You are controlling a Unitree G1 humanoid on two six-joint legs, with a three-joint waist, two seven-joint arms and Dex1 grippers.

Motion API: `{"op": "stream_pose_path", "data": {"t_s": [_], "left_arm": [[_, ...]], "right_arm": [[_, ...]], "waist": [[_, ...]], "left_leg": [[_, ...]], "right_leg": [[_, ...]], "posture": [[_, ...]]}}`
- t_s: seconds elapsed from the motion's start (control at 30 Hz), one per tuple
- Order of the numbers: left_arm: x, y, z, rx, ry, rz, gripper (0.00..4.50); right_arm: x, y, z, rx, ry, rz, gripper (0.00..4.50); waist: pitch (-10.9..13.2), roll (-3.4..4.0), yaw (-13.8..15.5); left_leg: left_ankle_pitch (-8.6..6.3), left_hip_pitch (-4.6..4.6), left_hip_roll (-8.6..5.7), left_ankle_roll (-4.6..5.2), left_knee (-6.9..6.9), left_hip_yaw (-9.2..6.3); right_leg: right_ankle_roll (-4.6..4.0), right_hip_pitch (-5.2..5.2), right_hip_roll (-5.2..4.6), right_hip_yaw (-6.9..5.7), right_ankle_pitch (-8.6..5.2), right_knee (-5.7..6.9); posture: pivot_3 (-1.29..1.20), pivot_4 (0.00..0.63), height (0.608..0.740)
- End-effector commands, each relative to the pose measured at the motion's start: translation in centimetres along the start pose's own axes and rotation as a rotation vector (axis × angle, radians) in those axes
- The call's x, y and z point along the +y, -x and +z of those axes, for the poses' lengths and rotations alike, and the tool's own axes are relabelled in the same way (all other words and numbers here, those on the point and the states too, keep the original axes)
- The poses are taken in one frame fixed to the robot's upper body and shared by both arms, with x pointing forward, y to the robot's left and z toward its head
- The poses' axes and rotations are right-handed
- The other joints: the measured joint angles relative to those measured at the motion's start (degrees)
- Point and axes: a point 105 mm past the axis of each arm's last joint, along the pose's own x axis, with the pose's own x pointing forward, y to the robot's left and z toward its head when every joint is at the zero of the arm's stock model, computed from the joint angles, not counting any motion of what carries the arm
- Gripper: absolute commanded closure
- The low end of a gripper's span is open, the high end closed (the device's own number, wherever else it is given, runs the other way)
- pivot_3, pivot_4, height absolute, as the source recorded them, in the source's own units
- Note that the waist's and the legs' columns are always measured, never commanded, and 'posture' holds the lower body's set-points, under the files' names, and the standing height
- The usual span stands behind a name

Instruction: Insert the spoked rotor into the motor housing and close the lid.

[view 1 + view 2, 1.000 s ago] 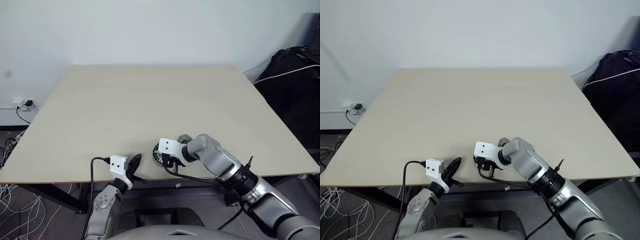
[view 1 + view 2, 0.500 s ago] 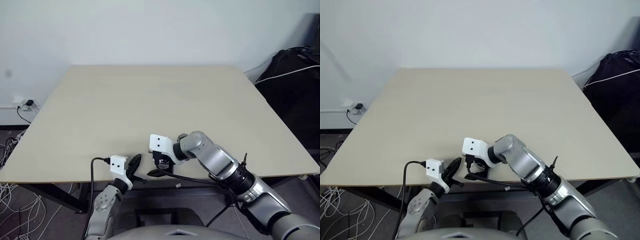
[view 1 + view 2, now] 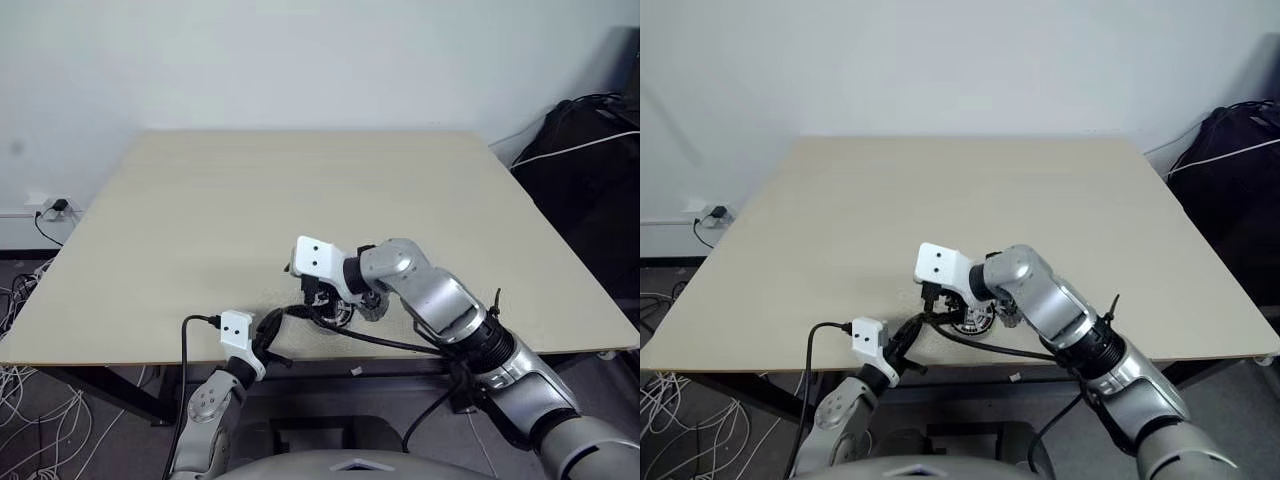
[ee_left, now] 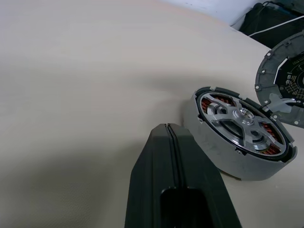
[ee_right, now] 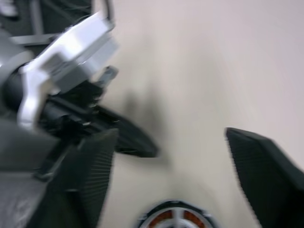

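The motor housing [image 4: 223, 156] lies flat near the table's front edge, copper windings showing inside its grey wall. The spoked rotor [image 4: 240, 124] sits in it, silver spokes and hub facing up. The ribbed grey lid [image 4: 285, 80] with its dark centre stands tilted just beyond the housing. My right gripper [image 5: 171, 133] hovers open above the housing [image 3: 338, 315], pointing down and left, with nothing between its fingers [image 5: 95, 161]. My left gripper [image 4: 167, 127] is shut and empty, lying low at the table edge with its tip a short way from the housing wall.
The beige table [image 3: 300, 200] stretches wide behind the parts. A black cable [image 3: 390, 343] from the right wrist trails along the front edge. A dark bag [image 3: 590, 140] with a white cord lies off the table's far right.
My right gripper has opened, lifted off the housing and swung to the left, uncovering the housing with the rotor in it. The left gripper has kept still.
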Motion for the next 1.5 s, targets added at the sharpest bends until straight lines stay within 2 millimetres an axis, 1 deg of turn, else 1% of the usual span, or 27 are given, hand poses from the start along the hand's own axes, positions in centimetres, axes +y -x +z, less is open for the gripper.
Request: {"op": "stream_pose_path", "data": {"t_s": [0.03, 0.1, 0.17, 0.2, 0.27, 0.3, 0.4, 0.47, 0.57, 0.77, 0.87, 1.13, 1.37, 1.5], "left_arm": [[-0.7, -0.4, 1.5, -0.057, -0.008, -0.023, 4.50], [-0.6, -0.4, 1.5, -0.056, -0.009, -0.023, 4.50], [-0.6, -0.4, 1.5, -0.055, -0.010, -0.023, 4.50], [-0.6, -0.4, 1.5, -0.054, -0.011, -0.023, 4.50], [-0.5, -0.4, 1.5, -0.053, -0.013, -0.024, 4.50], [-0.5, -0.4, 1.5, -0.052, -0.014, -0.025, 4.50], [-0.6, -0.5, 1.5, -0.049, -0.016, -0.031, 4.50], [-0.6, -0.5, 1.5, -0.048, -0.016, -0.033, 4.50], [-0.6, -0.5, 1.5, -0.045, -0.016, -0.038, 4.50], [-0.7, -0.5, 1.5, -0.044, -0.015, -0.039, 4.50], [-0.8, -0.5, 1.5, -0.043, -0.015, -0.038, 4.50], [-0.7, -0.4, 1.4, -0.038, -0.019, -0.041, 4.50], [-0.6, -0.4, 1.4, -0.033, -0.020, -0.047, 4.50], [-0.7, -0.4, 1.6, -0.035, -0.020, -0.047, 4.50]], "right_arm": [[-3.5, 2.3, 0.8, -0.018, 0.045, -0.174, 1.85], [-5.0, 3.3, 0.1, 0.004, 0.031, -0.252, 2.55], [-6.8, 4.7, -1.0, 0.039, 0.010, -0.352, 3.19], [-7.6, 5.6, -1.9, 0.078, 0.013, -0.407, 3.54], [-8.5, 6.7, -3.0, 0.126, 0.024, -0.466, 4.20], [-8.9, 7.3, -3.9, 0.174, 0.045, -0.497, 4.47], [-9.9, 9.5, -7.3, 0.364, 0.117, -0.570, 4.47], [-10.0, 10.1, -8.4, 0.426, 0.142, -0.572, 4.47], [-8.2, 10.3, -10.5, 0.515, 0.167, -0.455, 4.47], [-5.5, 10.0, -12.2, 0.546, 0.122, -0.299, 4.47], [-4.6, 9.7, -12.2, 0.523, 0.089, -0.248, 4.47], [-2.0, 8.6, -10.8, 0.388, 0.003, -0.125, 4.47], [-1.2, 7.5, -8.8, 0.256, -0.055, -0.079, 4.47], [-1.2, 6.6, -8.4, 0.211, -0.097, -0.073, 4.47]], "waist": [[0.0, 0.00, 0.0], [0.0, -0.01, 0.0], [0.0, 0.00, 0.0], [0.0, 0.00, 0.0], [0.0, 0.00, 0.1], [0.0, 0.01, 0.0], [0.0, 0.01, 0.1], [0.0, 0.00, 0.0], [0.0, 0.01, -0.1], [0.0, 0.02, -0.1], [0.0, 0.01, 0.1], [0.0, 0.00, 0.3], [0.0, -0.01, 0.3], [0.0, -0.01, 0.3]], "left_leg": [[0.00, 0.00, 0.00, 0.00, 0.00, 0.00], [0.00, 0.00, 0.00, 0.00, 0.00, 0.01], [0.00, 0.00, -0.01, 0.00, 0.00, 0.01], [0.00, -0.01, -0.01, 0.01, 0.00, 0.02], [-0.01, -0.02, -0.02, 0.01, 0.00, 0.02], [-0.01, -0.03, -0.02, 0.02, 0.00, 0.02], [-0.02, -0.05, -0.02, 0.04, -0.01, 0.03], [-0.03, -0.05, -0.03, 0.05, -0.01, 0.03], [-0.04, -0.05, -0.03, 0.07, -0.01, 0.04], [-0.04, -0.03, -0.02, 0.08, -0.01, 0.06], [-0.04, -0.02, -0.02, 0.09, -0.01, 0.05], [-0.05, -0.03, -0.02, 0.10, -0.01, 0.04], [-0.05, -0.03, -0.01, 0.10, -0.01, 0.04], [-0.05, -0.03, -0.01, 0.10, -0.01, 0.03]], "right_leg": [[0.00, 0.01, 0.00, 0.00, 0.00, 0.00], [0.00, 0.01, 0.00, 0.01, 0.00, 0.00], [0.00, 0.01, -0.01, 0.00, 0.00, -0.01], [-0.01, 0.00, -0.01, 0.01, 0.00, -0.01], [-0.01, 0.00, -0.01, 0.02, 0.00, -0.02], [-0.01, -0.01, -0.01, 0.02, 0.00, -0.04], [-0.01, -0.03, -0.01, 0.03, -0.01, -0.06], [-0.01, -0.02, -0.02, 0.04, -0.01, -0.09], [-0.02, -0.02, -0.01, 0.05, -0.01, -0.11], [0.00, -0.02, -0.01, 0.07, -0.01, -0.11], [0.00, 0.00, -0.01, 0.07, -0.01, -0.12], [0.00, 0.00, -0.02, 0.06, -0.01, -0.16], [0.00, 0.00, -0.02, 0.06, -0.01, -0.15], [0.00, 0.00, -0.02, 0.05, 0.00, -0.15]], "posture": [[0.00, 0.000, 0.740], [0.00, 0.000, 0.740], [0.00, 0.000, 0.740], [0.00, 0.000, 0.740], [0.00, 0.000, 0.740], [0.00, 0.000, 0.740], [0.00, 0.000, 0.740], [0.00, 0.000, 0.740], [0.00, 0.000, 0.740], [0.00, 0.000, 0.740], [0.00, 0.000, 0.740], [0.00, 0.000, 0.740], [0.00, 0.000, 0.740], [0.00, 0.000, 0.740]]}}
